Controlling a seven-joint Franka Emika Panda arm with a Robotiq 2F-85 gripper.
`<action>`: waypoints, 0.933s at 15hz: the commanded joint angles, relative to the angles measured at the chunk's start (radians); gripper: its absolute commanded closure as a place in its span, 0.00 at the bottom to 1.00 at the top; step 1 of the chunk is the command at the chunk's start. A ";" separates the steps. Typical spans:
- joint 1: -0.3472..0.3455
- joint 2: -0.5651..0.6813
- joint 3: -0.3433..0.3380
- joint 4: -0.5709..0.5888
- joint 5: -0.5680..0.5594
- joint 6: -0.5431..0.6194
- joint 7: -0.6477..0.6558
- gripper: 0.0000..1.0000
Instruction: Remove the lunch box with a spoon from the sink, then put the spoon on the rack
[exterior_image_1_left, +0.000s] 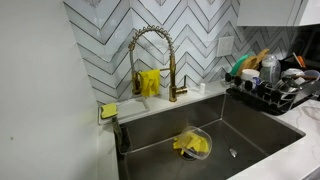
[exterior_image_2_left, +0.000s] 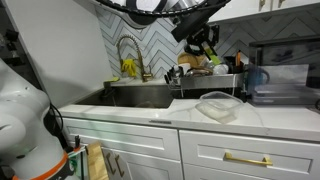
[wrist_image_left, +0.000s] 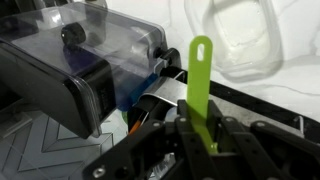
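My fingers (wrist_image_left: 232, 136) are clamped on the green spoon (wrist_image_left: 203, 85), whose handle stands upright between them. I hold it above the dish rack (exterior_image_2_left: 205, 78), right of the sink (exterior_image_2_left: 140, 95). The clear lunch box (exterior_image_2_left: 217, 105) sits on the worktop (exterior_image_2_left: 150, 116), just near of the rack.

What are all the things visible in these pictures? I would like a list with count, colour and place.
sink: one, dark steel, set in the white counter
faucet: one, gold, behind the sink
sponge: one, yellow, on the sink's corner
container: one, clear with something yellow inside, in the sink
dish rack: one, silver and black, beside the sink
lunch box: one, clear, on the counter
spoon: one, green, upright in the gripper
gripper: one, black, shut on the spoon, by the dish rack
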 joint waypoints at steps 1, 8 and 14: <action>0.037 0.043 -0.041 0.029 0.049 0.048 -0.046 0.95; 0.235 0.182 -0.157 0.181 0.516 0.114 -0.446 0.95; 0.243 0.351 -0.164 0.357 0.839 0.084 -0.762 0.95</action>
